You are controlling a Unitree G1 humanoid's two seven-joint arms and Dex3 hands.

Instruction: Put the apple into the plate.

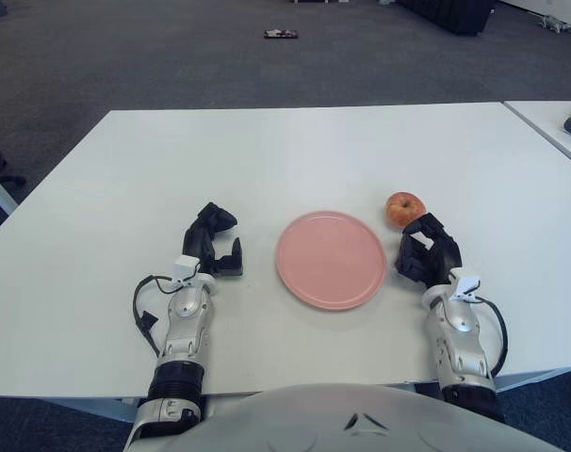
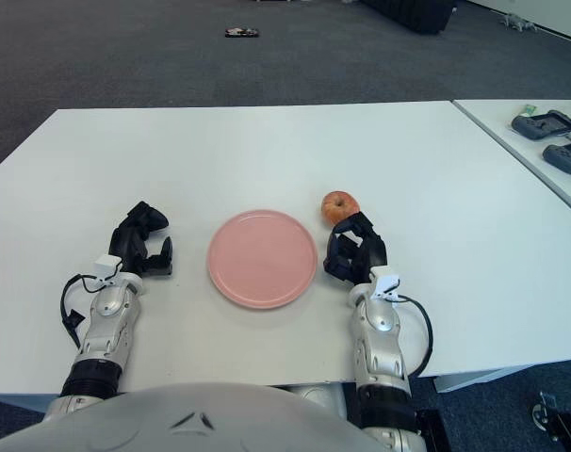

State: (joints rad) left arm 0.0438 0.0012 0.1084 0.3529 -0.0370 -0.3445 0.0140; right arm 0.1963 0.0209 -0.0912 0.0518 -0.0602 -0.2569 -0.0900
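Note:
A red-yellow apple (image 1: 405, 208) sits on the white table (image 1: 267, 151), just beyond the right rim of an empty pink plate (image 1: 331, 259). My right hand (image 1: 425, 250) rests on the table just in front of the apple, fingers curled loosely and holding nothing; its fingertips are close to the apple but apart from it. My left hand (image 1: 213, 243) rests on the table left of the plate, fingers relaxed and empty.
A second white table (image 2: 540, 141) stands to the right with dark devices (image 2: 545, 124) on it. Dark carpet lies beyond the table's far edge, with a small object (image 1: 280, 35) on the floor.

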